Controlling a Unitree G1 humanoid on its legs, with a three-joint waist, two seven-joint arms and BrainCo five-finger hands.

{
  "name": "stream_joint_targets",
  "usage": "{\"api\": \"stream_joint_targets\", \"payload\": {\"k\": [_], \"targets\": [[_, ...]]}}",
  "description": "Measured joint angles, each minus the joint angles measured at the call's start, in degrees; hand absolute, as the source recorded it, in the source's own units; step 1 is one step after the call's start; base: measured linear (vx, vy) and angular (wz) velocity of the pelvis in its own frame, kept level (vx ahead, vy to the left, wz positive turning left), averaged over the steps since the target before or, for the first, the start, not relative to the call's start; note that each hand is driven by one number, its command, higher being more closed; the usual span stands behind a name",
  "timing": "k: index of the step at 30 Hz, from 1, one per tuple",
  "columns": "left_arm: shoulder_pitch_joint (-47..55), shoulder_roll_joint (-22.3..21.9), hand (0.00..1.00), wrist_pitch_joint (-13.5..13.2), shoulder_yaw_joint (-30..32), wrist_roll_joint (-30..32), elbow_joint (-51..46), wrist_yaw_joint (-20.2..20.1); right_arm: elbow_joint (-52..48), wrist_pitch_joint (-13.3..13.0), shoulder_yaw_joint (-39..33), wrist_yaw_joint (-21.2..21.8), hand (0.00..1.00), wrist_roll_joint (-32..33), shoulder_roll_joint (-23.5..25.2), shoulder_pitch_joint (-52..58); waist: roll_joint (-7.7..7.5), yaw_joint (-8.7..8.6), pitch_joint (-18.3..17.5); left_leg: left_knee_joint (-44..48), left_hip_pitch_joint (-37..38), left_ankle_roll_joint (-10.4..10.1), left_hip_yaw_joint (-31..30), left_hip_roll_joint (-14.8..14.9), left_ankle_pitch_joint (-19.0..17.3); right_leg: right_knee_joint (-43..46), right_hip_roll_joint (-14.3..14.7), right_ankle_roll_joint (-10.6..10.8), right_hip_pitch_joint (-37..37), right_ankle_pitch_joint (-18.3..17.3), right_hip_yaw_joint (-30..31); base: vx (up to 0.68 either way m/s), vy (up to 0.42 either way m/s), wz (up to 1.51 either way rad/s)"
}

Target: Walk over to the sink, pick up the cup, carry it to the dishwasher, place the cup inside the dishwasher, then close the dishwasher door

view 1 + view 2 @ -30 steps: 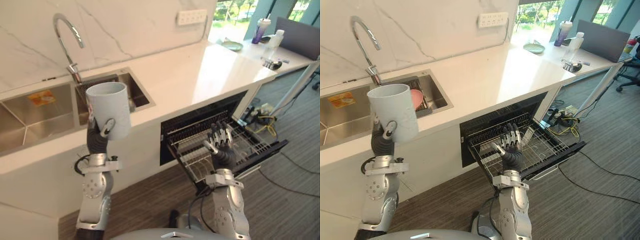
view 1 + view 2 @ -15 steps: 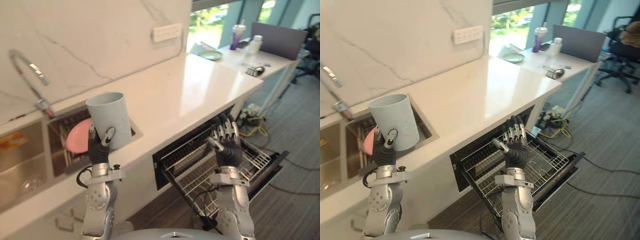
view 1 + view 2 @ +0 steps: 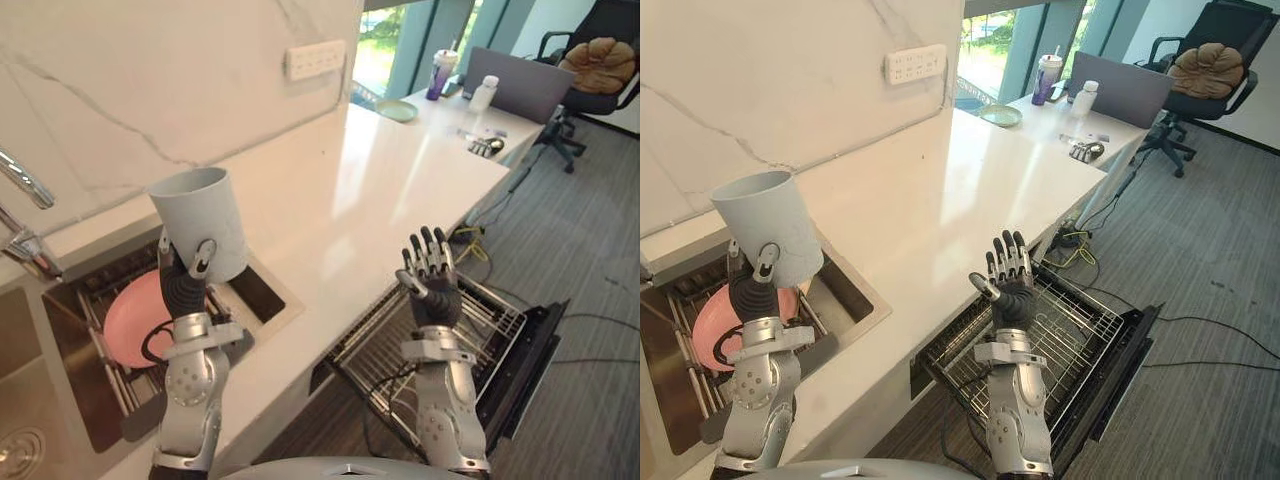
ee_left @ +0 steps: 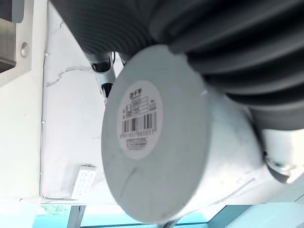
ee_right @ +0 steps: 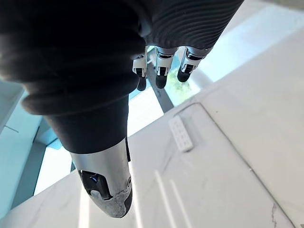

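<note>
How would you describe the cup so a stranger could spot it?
Find the long white counter with its sink. By the sink, the robot's left hand holds the cup mouth up. It is tall, plain pale grey, unlike the flat pink plate below.

Bright daylight comes from the windows (image 3: 985,28) at the far end and lays a pale glare along the white counter (image 3: 400,160). The sink (image 3: 40,380) lies in softer shade, and the right hand (image 5: 85,57) shows dark against bright glass
</note>
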Motion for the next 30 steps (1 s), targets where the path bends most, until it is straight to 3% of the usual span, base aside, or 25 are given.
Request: {"api": "stream_joint_targets", "payload": {"k": [5,8,12,15,16,18,20,21,22,23,25,26,27,28,30], "targets": [[-3.3,-0.6,1.00,-0.1,-0.4,0.4,3.6,1.6,-0.2,0.5,0.0,0.3,0.00,0.5,-0.1,-0.1,-0.17,-1.22,0.6,-3.6,1.1,-0.3,1.9,0.1,2.5,-1.0,0.4,0.2,-1.1,0.6,0.4,-0.09,-0.021,-0.24],[-4.3,-1.6,1.00,-0.3,-0.7,2.0,3.7,3.4,-2.4,0.9,0.2,1.0,0.00,1.5,-0.1,-0.4,-0.13,-1.19,0.8,-5.4,1.3,-0.1,6.0,0.5,3.0,-2.2,0.7,0.2,-3.7,2.2,1.1,-0.14,0.010,-0.75],[-6.9,-1.5,1.00,-0.4,-0.6,6.4,3.7,10.2,-8.7,1.9,1.6,4.2,0.00,2.0,-0.1,-1.4,-0.77,-1.52,2.8,-7.0,3.5,-0.3,15.2,1.0,3.1,-4.9,1.4,-0.9,-6.0,6.0,-1.7,-0.18,-0.006,-1.20],[-9.5,-1.6,1.00,-0.4,-0.3,10.6,3.8,15.5,-12.8,1.9,1.9,6.2,0.00,2.6,0.0,-1.3,-1.28,-2.20,3.2,-7.1,4.0,-0.4,18.1,0.5,3.1,-3.5,-0.5,-3.1,-8.6,4.1,-8.9,-0.14,0.002,-0.93],[-10.4,-1.7,1.00,-0.3,0.0,12.3,3.8,17.6,-13.8,2.0,1.9,6.6,0.00,2.7,-0.3,-1.2,-1.25,-2.27,3.1,-6.9,4.0,-0.4,18.3,0.4,3.1,-1.2,-1.6,-7.2,-10.3,4.8,-11.8,-0.06,0.035,-0.88],[-12.1,-1.6,1.00,0.0,0.3,14.1,3.9,21.0,-14.4,1.9,1.7,7.0,0.00,3.6,-0.5,-1.1,-1.54,-3.12,3.0,-6.7,3.7,-0.6,18.0,0.1,3.2,2.1,-2.3,-9.6,-12.1,5.8,-13.1,-0.02,0.009,-0.51],[-14.2,-1.8,1.00,0.0,0.3,14.7,4.9,22.9,-14.0,1.9,1.4,6.9,0.00,3.9,-1.0,-0.7,-1.44,-3.66,3.0,-6.8,3.3,-0.4,17.4,0.7,3.0,2.6,-2.2,-5.6,-12.6,9.8,-14.5,-0.08,-0.008,-0.22],[-15.4,-1.7,1.00,0.2,0.3,15.6,6.2,23.4,-14.0,1.9,1.0,6.4,0.00,3.9,-1.3,-0.4,-0.36,-3.53,2.6,-7.1,2.4,0.4,17.2,2.5,3.0,0.1,-0.4,-3.4,-12.7,14.1,-12.7,-0.07,0.034,-0.09],[-16.4,-1.9,1.00,0.5,0.3,16.6,7.0,23.4,-14.0,1.8,0.0,6.3,0.00,4.4,-1.7,-0.5,0.74,-3.38,3.0,-7.0,1.6,0.9,17.1,4.2,3.6,2.0,0.3,-5.7,-13.3,11.9,-11.1,-0.01,0.038,0.07],[-16.6,-1.8,1.00,0.7,0.3,17.0,7.5,23.4,-13.9,1.8,0.0,6.1,0.00,4.4,-1.8,-0.5,0.28,-3.38,2.8,-6.4,1.4,1.1,16.6,4.6,4.0,4.4,0.2,-6.3,-13.3,9.5,-10.9,0.11,0.014,0.26],[-16.0,-1.2,1.00,1.2,0.7,18.0,7.7,23.4,-13.0,1.8,0.3,6.0,0.00,4.5,-1.7,-0.9,-2.01,-2.23,2.2,-4.6,0.7,0.0,16.5,4.4,4.1,2.9,-0.5,-3.3,-10.4,9.1,-10.9,0.09,-0.057,0.10],[-16.0,-1.0,1.00,1.6,2.1,18.0,7.7,23.5,-11.5,2.1,1.2,6.0,0.00,4.5,-1.6,-2.1,-3.69,-0.91,2.1,-3.2,0.1,-0.5,16.7,4.2,3.8,-2.1,-0.2,-1.9,-7.9,8.7,-11.4,0.00,-0.143,-0.13],[-15.9,-0.9,1.00,2.7,2.2,18.1,7.7,23.7,-11.3,3.0,1.9,6.0,0.00,4.8,-1.7,-2.8,-4.15,-0.13,2.0,-2.1,-1.1,-0.9,16.7,4.1,3.7,-7.4,0.2,-0.3,-5.9,9.5,-12.6,-0.02,-0.155,-0.11],[-15.8,-0.9,1.00,3.1,2.0,18.2,7.7,23.7,-11.3,3.3,2.3,6.1,0.00,4.9,-1.7,-3.1,-4.26,0.09,1.9,-1.8,-1.5,-1.0,16.7,4.0,3.6,-9.1,0.3,0.0,-5.4,9.6,-12.6,-0.08,-0.157,-0.08],[-14.5,-1.8,1.00,5.6,1.0,21.0,7.8,23.6,-10.9,5.7,2.4,6.3,0.00,5.2,-2.7,-4.4,-1.48,-0.14,3.1,-1.0,-1.8,-1.6,16.7,4.8,3.7,-10.9,1.4,0.0,-4.7,10.1,-13.0,-0.10,-0.117,-0.07]]}}
